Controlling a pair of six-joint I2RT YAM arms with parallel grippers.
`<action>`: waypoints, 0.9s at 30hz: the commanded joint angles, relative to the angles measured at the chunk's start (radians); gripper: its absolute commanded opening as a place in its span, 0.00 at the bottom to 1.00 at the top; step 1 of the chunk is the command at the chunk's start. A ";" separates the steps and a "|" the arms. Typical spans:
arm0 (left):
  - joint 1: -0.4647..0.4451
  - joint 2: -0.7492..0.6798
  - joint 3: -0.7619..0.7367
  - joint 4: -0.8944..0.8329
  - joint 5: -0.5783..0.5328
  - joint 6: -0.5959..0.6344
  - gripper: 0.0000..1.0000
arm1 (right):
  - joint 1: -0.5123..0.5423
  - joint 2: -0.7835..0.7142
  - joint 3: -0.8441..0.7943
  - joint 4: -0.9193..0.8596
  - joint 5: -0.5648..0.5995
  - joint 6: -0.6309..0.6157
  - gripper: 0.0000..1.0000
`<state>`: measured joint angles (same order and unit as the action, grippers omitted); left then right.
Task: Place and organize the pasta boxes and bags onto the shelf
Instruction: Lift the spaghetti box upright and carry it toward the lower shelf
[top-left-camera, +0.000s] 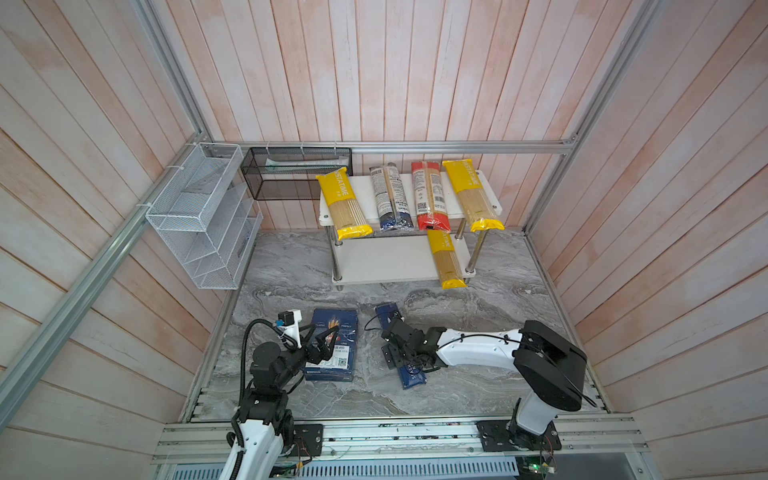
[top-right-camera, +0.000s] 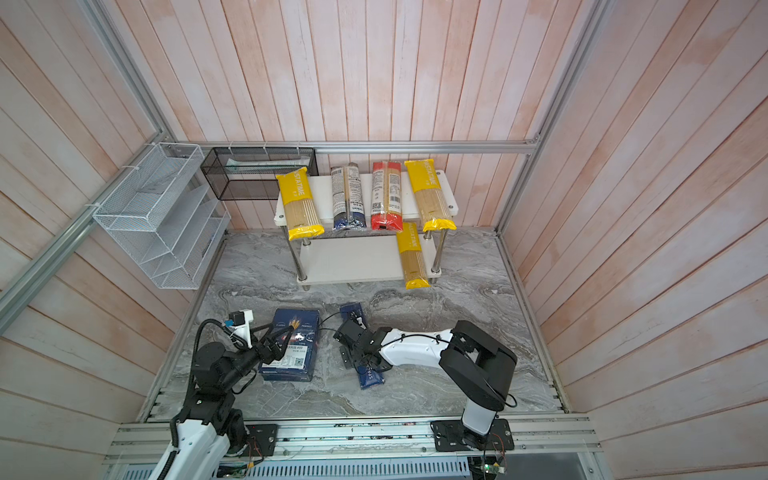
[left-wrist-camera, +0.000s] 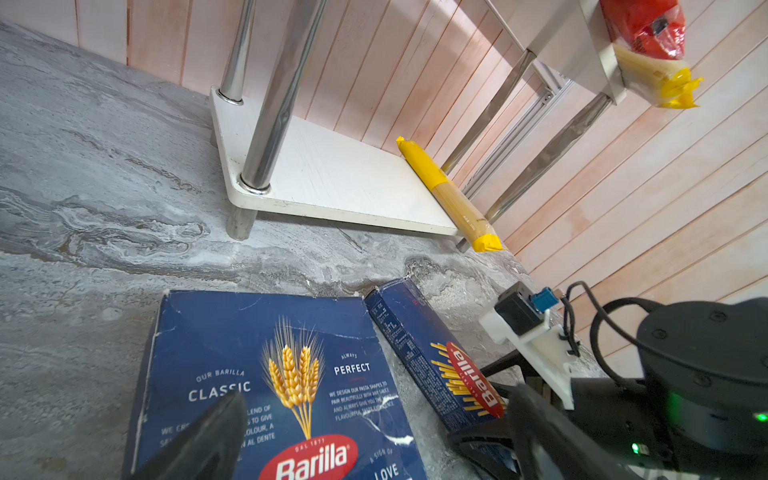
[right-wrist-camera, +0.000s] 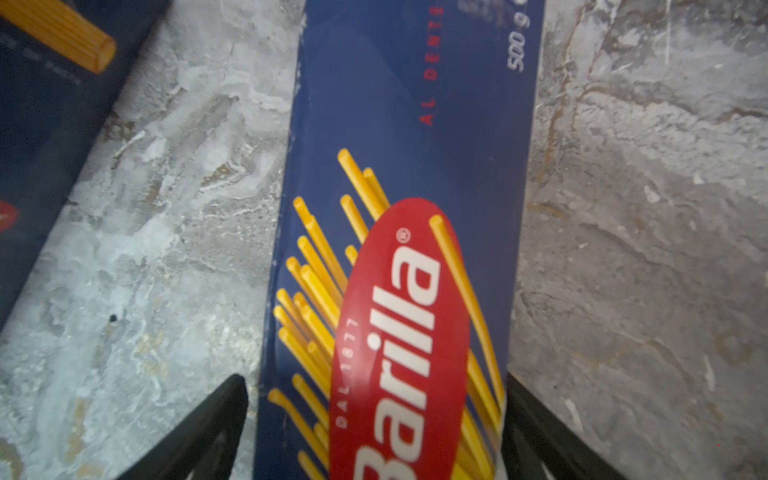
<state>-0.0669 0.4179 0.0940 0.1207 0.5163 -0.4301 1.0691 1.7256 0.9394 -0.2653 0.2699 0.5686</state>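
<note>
Now lining up on the spaghetti box, jaws not yet closed

The right gripper (right-wrist-camera: 376, 380) is standing open astride the narrow box (right-wrist-camera: 415, 104), one finger close to each long side, a sliver of bench (right-wrist-camera: 644, 208) showing by one of them. That box is lying flat near the middle of the bench, toward the front edge. The left gripper (top-left-camera: 323, 334) is hovering, spread wide, over the wide box (top-left-camera: 345, 359), which is lying flat nearer the front left corner, just beside the narrow one. The shelf (top-left-camera: 368, 195) is standing at the back edge. The four bags (top-left-camera: 392, 199) are sitting across its upper board, and a yellow bag (top-left-camera: 446, 259) is lying at the right end of the lower board, overhanging its front.

Risks, as I judge them:
- Uneven closing is likely to skew the box.
- Squeezing hard may be denting thin cardboard.
- A long box carried level risks clipping a chrome post (top-left-camera: 335, 255) or nudging the yellow bag off.
- Both arms are working close together, so a wrist clash is possible.
</note>
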 joint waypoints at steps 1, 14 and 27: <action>-0.003 -0.003 -0.012 0.019 -0.008 0.007 1.00 | -0.009 0.027 -0.014 0.019 0.002 0.000 0.91; -0.004 -0.005 -0.011 0.017 -0.009 0.007 1.00 | -0.012 0.046 -0.015 0.042 0.014 0.011 0.72; -0.004 -0.005 -0.012 0.016 -0.011 0.007 1.00 | -0.013 -0.051 -0.044 0.107 0.030 0.016 0.52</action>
<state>-0.0669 0.4175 0.0940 0.1207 0.5159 -0.4301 1.0611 1.7172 0.9077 -0.1867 0.2897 0.5755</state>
